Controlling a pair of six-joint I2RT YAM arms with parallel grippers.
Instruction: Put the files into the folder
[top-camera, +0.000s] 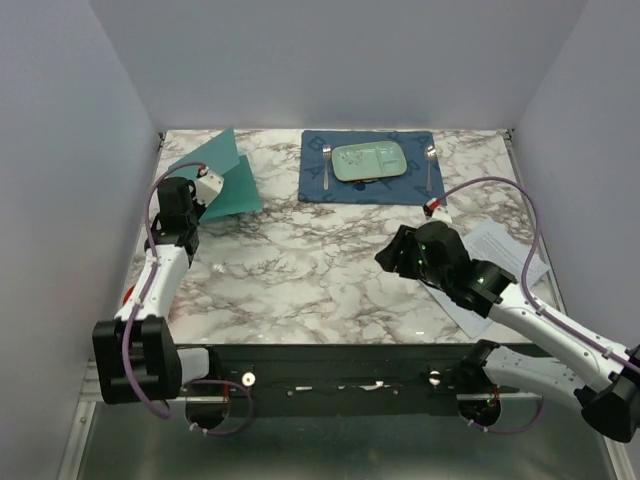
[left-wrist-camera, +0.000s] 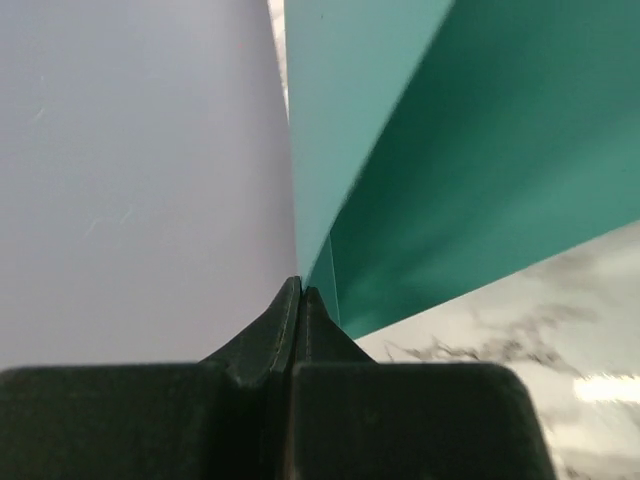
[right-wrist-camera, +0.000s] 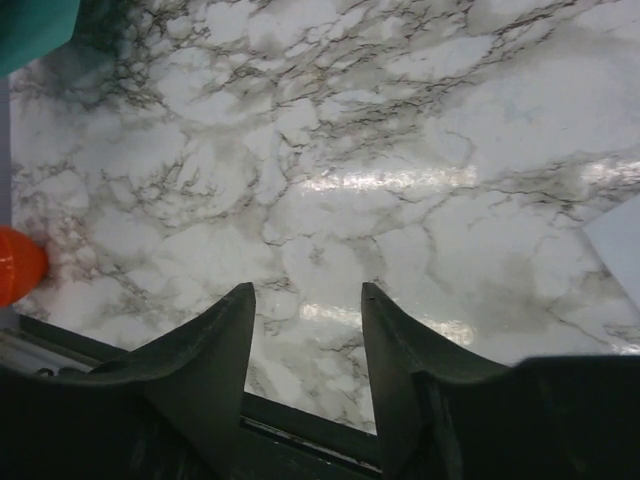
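Observation:
The teal folder (top-camera: 228, 172) lies at the table's far left, its left leaf lifted off the marble. My left gripper (top-camera: 203, 192) is shut on that leaf's near edge; in the left wrist view the fingertips (left-wrist-camera: 300, 290) meet on the pale teal card (left-wrist-camera: 340, 120), and the other leaf (left-wrist-camera: 500, 170) slopes down to the table. The files (top-camera: 500, 245), white printed sheets, lie near the right edge, partly under my right arm. My right gripper (top-camera: 393, 256) hovers open over bare marble mid-table, nothing between its fingers (right-wrist-camera: 308, 290). A sheet corner (right-wrist-camera: 620, 245) shows at that view's right edge.
A dark blue placemat (top-camera: 315, 185) at the back centre carries a pale green plate (top-camera: 370, 162), a fork (top-camera: 326, 165) and a spoon (top-camera: 430, 165). Grey walls close in the left, back and right. An orange object (right-wrist-camera: 15, 265) sits at the table's left edge.

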